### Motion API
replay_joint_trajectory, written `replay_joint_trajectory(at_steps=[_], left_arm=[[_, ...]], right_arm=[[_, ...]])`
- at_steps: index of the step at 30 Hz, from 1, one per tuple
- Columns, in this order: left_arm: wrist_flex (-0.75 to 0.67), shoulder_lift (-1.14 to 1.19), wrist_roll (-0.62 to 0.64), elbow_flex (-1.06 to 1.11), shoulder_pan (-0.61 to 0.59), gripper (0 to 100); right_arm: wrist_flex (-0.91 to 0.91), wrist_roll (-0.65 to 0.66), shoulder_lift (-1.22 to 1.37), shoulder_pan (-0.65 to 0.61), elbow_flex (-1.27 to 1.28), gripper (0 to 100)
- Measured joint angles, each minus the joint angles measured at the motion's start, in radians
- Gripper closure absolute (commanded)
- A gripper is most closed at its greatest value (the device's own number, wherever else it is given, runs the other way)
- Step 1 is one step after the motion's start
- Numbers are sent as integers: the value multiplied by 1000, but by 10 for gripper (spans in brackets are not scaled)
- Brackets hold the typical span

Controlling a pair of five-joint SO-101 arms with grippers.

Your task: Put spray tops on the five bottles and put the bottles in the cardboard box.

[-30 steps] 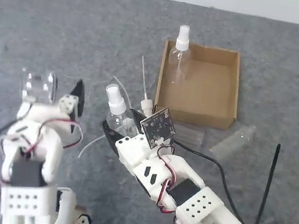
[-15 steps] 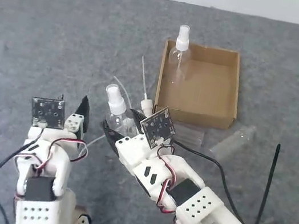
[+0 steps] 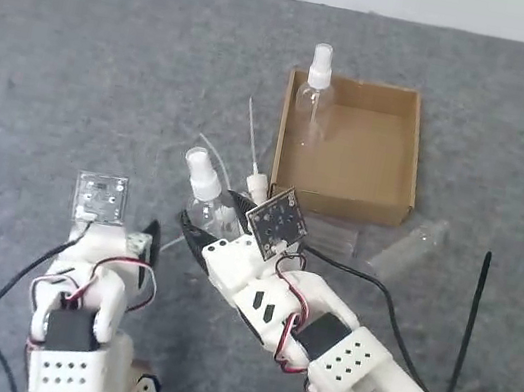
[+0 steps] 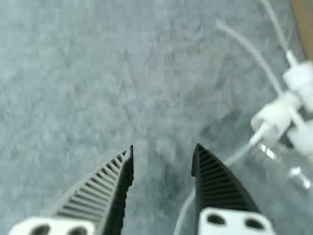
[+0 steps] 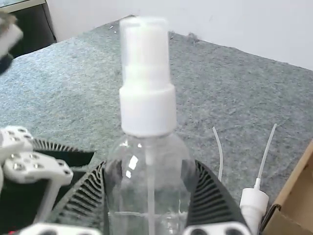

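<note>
Holding entry: right gripper (image 5: pixel 146 198), fingers pinched on the body of a clear bottle (image 5: pixel 146 166). The bottle is upright with a spray top (image 5: pixel 146 83) fitted, and from above it stands near the box's (image 3: pixel 413 172) near-left corner, outside it.

- Left gripper (image 4: pixel 161 156): fingers spread, nothing between them. It hangs over bare grey mat (image 3: pixel 84 53), to the left of the held bottle and apart from it.
- Box: cardboard, open-topped, on the mat.
- Second bottle (image 3: pixel 314 104): capped, upright, in the box's far-left corner.
- Loose top (image 3: pixel 257 185): on the mat between the held bottle and the box, its thin tube pointing away from the arms.
- Bare bottle (image 3: pixel 414 245): uncapped, on its side on the mat, near the box's near-right corner, outside it.
</note>
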Motion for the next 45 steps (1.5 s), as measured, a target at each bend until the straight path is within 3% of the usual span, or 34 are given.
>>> replay_joint_trajectory(at_steps=[3, 7, 45], left_arm=[[100, 0, 0, 0, 0, 821], [124, 0, 0, -2, 0, 821], [129, 0, 0, -2, 0, 821]], right_arm=[[0, 0, 0, 0, 0, 992], [0, 0, 0, 0, 0, 992], [0, 0, -2, 0, 15, 992]])
